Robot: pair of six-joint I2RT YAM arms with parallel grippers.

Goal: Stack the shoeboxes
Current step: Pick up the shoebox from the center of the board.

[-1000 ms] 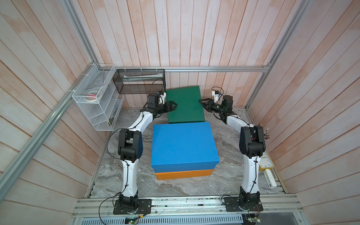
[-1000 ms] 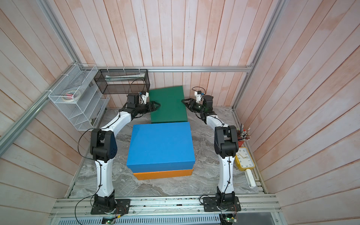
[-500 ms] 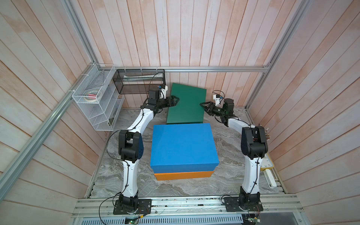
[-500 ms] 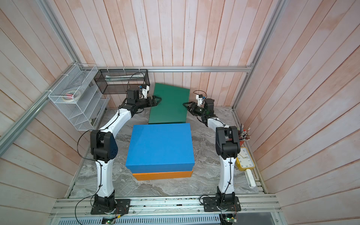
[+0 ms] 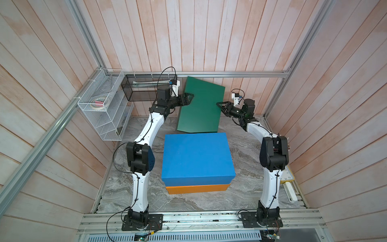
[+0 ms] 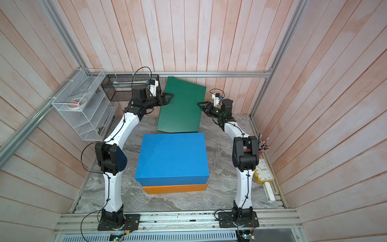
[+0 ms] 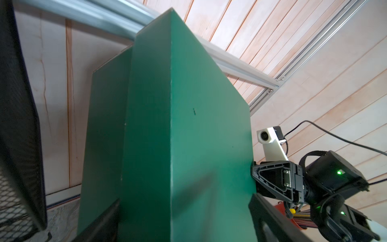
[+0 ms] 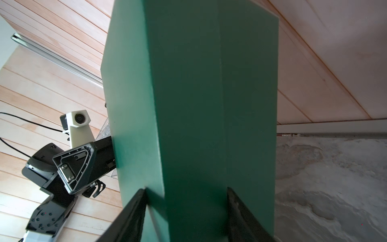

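Note:
The blue shoebox (image 5: 196, 157) (image 6: 172, 157) lies squarely on the orange shoebox (image 5: 196, 188) (image 6: 173, 189) in the middle of the table. Behind them the dark green shoebox (image 5: 201, 109) (image 6: 182, 109) hangs tilted, its left side raised toward the back wall. My left gripper (image 5: 188, 98) (image 6: 168, 97) (image 7: 184, 199) is shut wide on its left edge. My right gripper (image 5: 219, 104) (image 6: 200, 103) (image 8: 186, 189) is shut on its right edge. The box's low front corner sits just behind the blue shoebox; whether it touches the table is hidden.
A black mesh basket (image 5: 144, 88) and a white wire rack (image 5: 104, 109) hang at the back left, close to my left arm. An aluminium rail (image 5: 230, 73) runs just behind the green box. A pen cup (image 6: 262, 144) and a yellow clock (image 6: 263, 171) stand at the right edge.
The green shoebox went from nearly level to tilted. My left gripper rose with its left side, while my right gripper rose a little with the right side. The blue and orange boxes stayed put.

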